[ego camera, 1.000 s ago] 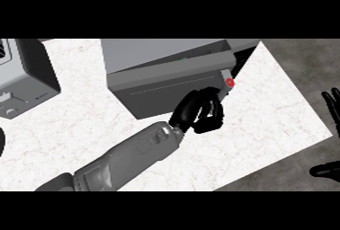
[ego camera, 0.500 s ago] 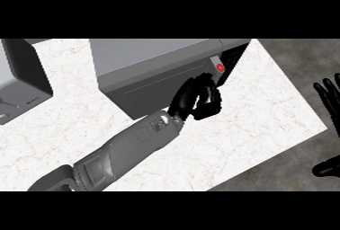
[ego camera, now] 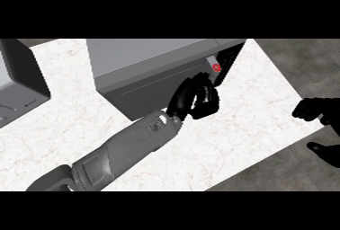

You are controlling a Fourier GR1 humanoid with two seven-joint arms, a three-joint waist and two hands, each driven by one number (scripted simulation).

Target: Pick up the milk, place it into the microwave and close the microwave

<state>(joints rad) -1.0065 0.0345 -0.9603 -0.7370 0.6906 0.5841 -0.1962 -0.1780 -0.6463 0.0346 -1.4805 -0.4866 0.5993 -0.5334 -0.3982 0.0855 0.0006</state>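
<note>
Left black hand [ego camera: 196, 99] pressed against the grey boxy microwave's [ego camera: 149, 67] door, fingers curled, holding nothing, presumably pushing it closed. Milk unseen, likely inside. Right hand [ego camera: 317, 110] clenched, well right of microwave.

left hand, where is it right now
In the head view the left hand sits near the middle, against the front of the microwave, just below and left of its red button.
</note>
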